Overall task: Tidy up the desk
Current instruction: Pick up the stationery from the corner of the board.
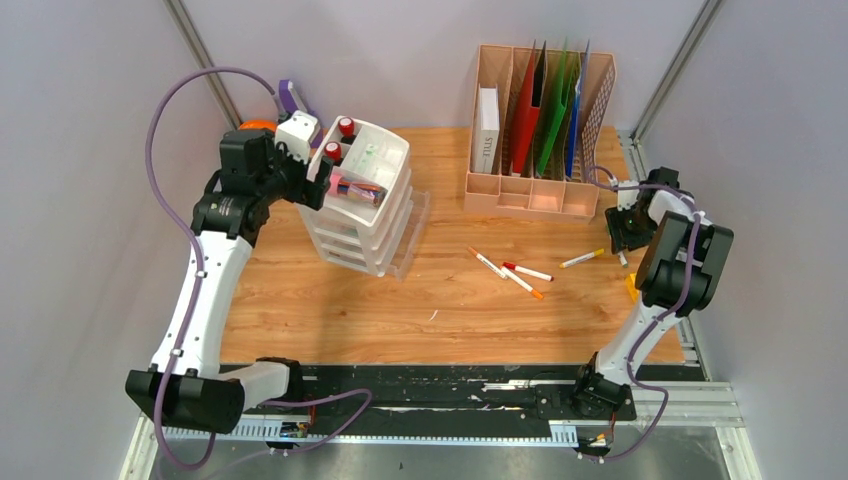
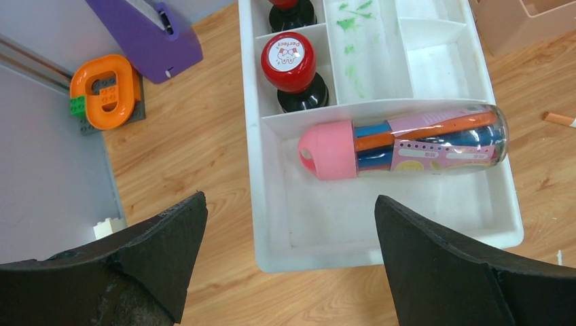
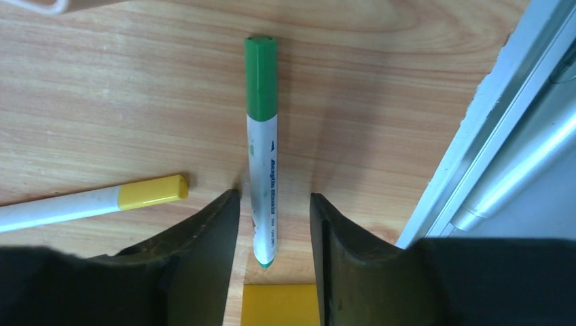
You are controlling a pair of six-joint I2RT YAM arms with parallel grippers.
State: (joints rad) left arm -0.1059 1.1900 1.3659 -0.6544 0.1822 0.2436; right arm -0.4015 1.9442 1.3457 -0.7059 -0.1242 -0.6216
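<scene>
The desk (image 1: 450, 310) is a light-brown wood-grain top. My left gripper (image 2: 291, 198) is open and empty, hovering over the near edge of the top tray (image 2: 253, 170) of a white drawer unit (image 1: 365, 200). A pink-capped clear tube of pens (image 2: 401, 142) lies in that tray, behind it a red-topped stamp (image 2: 292, 61). My right gripper (image 3: 274, 195) is low at the desk's right edge. Its open fingers straddle the near end of a green-capped marker (image 3: 261, 136), with a gap on each side. A yellow-capped marker (image 3: 88, 202) lies just to its left.
Three loose markers (image 1: 510, 270) lie mid-desk. A pink file holder (image 1: 540, 190) with folders stands at the back. A purple object (image 2: 146, 30) and an orange brick piece (image 2: 105, 88) sit at the back left. A yellow flat item (image 3: 280, 305) lies under the right gripper. A black rail (image 1: 450, 385) borders the near edge.
</scene>
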